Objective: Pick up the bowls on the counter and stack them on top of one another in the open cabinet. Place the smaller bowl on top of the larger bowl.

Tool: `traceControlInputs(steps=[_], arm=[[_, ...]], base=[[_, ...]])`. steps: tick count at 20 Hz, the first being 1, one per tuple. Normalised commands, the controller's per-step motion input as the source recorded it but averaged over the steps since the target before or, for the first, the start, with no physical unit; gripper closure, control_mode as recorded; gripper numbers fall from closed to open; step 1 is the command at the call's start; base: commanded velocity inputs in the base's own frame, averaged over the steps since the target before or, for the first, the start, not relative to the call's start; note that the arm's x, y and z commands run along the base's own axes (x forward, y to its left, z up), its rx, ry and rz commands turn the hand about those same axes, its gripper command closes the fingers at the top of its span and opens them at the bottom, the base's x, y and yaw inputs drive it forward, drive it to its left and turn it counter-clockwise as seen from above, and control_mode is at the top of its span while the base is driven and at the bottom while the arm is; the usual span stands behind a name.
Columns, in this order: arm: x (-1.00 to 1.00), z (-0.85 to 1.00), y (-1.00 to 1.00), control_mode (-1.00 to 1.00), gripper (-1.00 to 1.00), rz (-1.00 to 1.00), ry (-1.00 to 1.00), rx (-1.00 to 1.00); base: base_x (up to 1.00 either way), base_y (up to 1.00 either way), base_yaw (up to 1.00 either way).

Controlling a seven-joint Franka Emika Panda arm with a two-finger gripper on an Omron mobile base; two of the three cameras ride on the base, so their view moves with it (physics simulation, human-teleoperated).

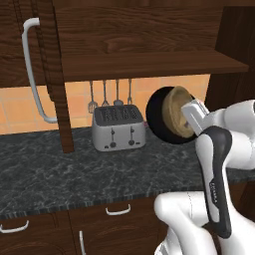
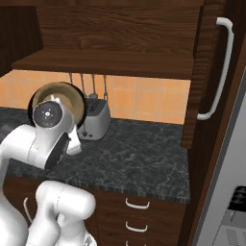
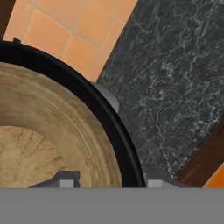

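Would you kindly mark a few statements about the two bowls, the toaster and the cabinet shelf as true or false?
1. The tan bowl sits nested inside the black bowl. True.
2. Both bowls rest flat on the counter. False: they are held in the air, tipped on edge.
3. The toaster stands on the counter below the cabinet shelf. True.
4. The gripper is open. False: its fingers clamp the bowls' rims.

Orange tiled wall (image 1: 20,107); utensils (image 1: 110,94) hanging above silver toaster (image 1: 118,128); drawers (image 2: 139,211), white handles.
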Motion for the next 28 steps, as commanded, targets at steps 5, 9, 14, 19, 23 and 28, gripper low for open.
traceControlInputs(steps=[5, 9, 14, 19, 23, 28], arm=[[0.0, 1.0, -0.08, -1.0, 1.0, -0.2, -0.1, 0.05], [0.39, 1.0, -0.23, -1.0, 1.0, -0.24, 0.0, 0.0], [0.74, 0.75, -0.16, -1.0, 1.0, -0.22, 0.0, 0.0], [0.71, 0.15, -0.08, -1.0, 1.0, -0.05, 0.03, -0.01], [0.59, 0.0, -0.22, -1.0, 1.0, 0.08, 0.1, 0.0], [0.62, -0.07, -0.17, -1.0, 1.0, 0.04, 0.07, -0.02]], base=[[0.0, 0.0, 0.0], [0.0, 0.0, 0.0], [0.0, 0.0, 0.0], [0.0, 0.0, 0.0], [0.0, 0.0, 0.0], [0.0, 0.0, 0.0]])
